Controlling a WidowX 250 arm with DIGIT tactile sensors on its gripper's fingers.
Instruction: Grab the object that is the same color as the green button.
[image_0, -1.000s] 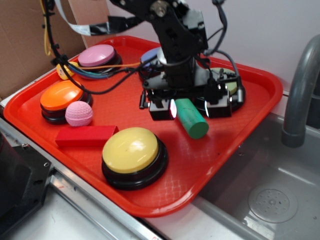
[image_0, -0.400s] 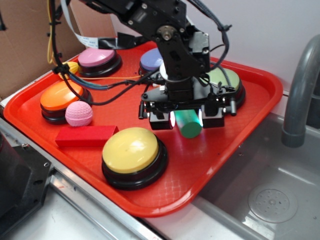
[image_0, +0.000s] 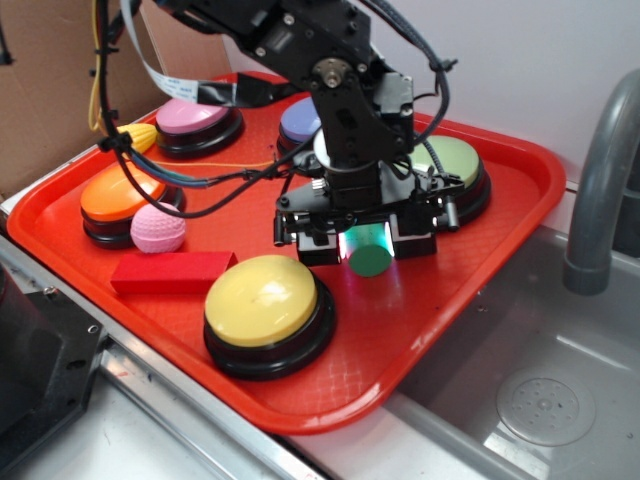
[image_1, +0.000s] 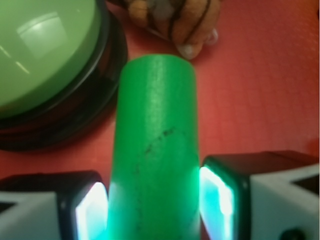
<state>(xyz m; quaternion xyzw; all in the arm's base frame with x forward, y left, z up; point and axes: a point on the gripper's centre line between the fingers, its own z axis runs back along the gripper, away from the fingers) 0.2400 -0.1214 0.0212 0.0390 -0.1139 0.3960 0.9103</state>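
The object, a short green cylinder (image_0: 371, 259), lies on the red tray (image_0: 480, 250) with one flat end facing the front. My gripper (image_0: 365, 245) straddles it from above, and both glowing pads press against its sides. In the wrist view the cylinder (image_1: 155, 145) fills the gap of the gripper (image_1: 154, 210), touching the left and right pads. The green button (image_0: 452, 160), a pale dome on a black base, sits just behind and to the right; in the wrist view the green button (image_1: 45, 50) is at upper left, close to the cylinder's far end.
A yellow button (image_0: 262, 298), a red block (image_0: 172, 271), a pink ball (image_0: 158, 228) and an orange button (image_0: 120, 190) lie to the left. Pink (image_0: 190, 113) and purple (image_0: 298, 118) buttons are behind. A striped toy (image_1: 175, 20) lies past the cylinder. A sink (image_0: 540, 390) and faucet (image_0: 600, 180) are right.
The gripper has come down and forward over the cylinder and its fingers have narrowed from a wide spread until they touch its sides. The cylinder has turned end-on to the front.
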